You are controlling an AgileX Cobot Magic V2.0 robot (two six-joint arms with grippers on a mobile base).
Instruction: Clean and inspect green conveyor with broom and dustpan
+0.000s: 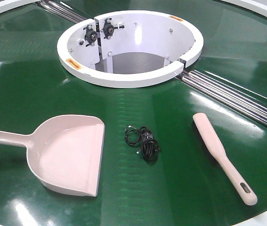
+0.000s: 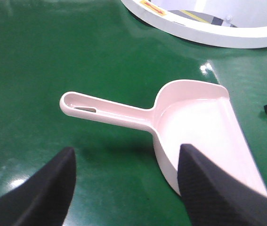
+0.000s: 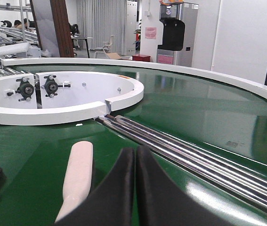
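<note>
Pale pink plastic dustpan (image 1: 69, 155) and slim pink broom (image 1: 216, 147) are laid on glossy green conveyor (image 1: 171, 188); left gripper (image 2: 127, 153) jaws are held wide, empty; right gripper (image 3: 135, 155) jaws are pressed together, empty.

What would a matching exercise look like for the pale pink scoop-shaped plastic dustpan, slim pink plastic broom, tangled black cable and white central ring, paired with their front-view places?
1. pale pink scoop-shaped plastic dustpan
2. slim pink plastic broom
3. tangled black cable
4. white central ring

a. between the two tools
b. beyond them, centre
c. right side of the green conveyor
d. left side of it

Pairs: 1-d, 2-c, 3-a, 4-b.
</note>
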